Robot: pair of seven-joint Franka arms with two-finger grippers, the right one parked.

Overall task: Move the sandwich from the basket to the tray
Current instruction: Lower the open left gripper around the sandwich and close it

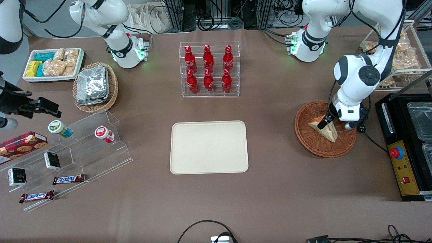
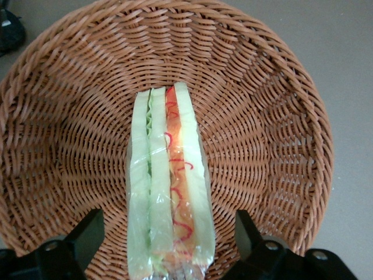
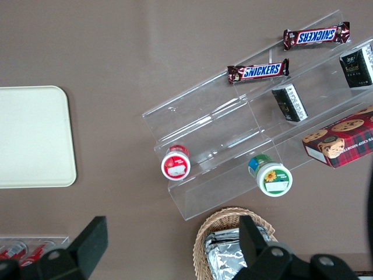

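Pre-grasp: gripper (image 1: 335,122) low over the sandwich (image 1: 324,129) in the basket (image 1: 314,144), fingers spread.

Front view: the arm reaches down into the basket at the working arm's end of the table; the sandwich lies inside it, partly covered by the gripper. The tray (image 1: 209,147) sits bare mid-table, well apart from the basket.
Left wrist view: the sandwich (image 2: 169,186) stands on edge in the basket (image 2: 70,116), wrapped in film, between the two fingers (image 2: 87,233); both look clear of the bread, nothing gripped yet.
Right wrist view: only the tray (image 3: 32,137) edge and shelf goods, no sandwich.
Judged step: reaching, grasp not yet made. Next calls for closing gently on the soft bread, lifting clear of the rim, then carrying to the tray.
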